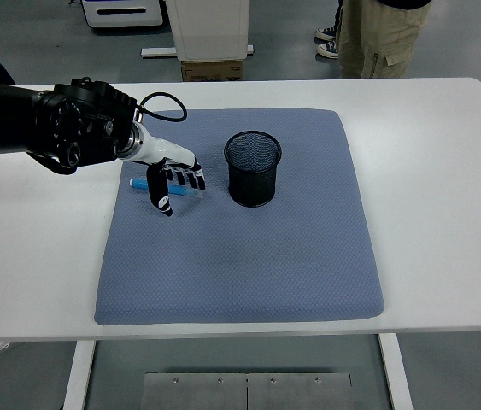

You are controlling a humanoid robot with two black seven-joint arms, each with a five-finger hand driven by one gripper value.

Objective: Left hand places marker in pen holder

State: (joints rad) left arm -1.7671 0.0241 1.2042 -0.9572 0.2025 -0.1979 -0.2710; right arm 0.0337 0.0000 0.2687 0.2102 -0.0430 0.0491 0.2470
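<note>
A blue marker [142,184] lies flat on the blue-grey mat [249,256], left of a black mesh pen holder [253,167] that stands upright. My left hand [174,184] reaches in from the left and sits right over the marker. Its fingers [190,178] curl down onto the marker's right part and the thumb [161,198] points down on the near side. The marker still rests on the mat. Part of the marker is hidden under the hand. The right arm is out of view.
The mat covers the middle of the white table [445,171]. A person's legs [381,38] stand beyond the far edge. A white cabinet and cardboard box [210,51] stand behind the table.
</note>
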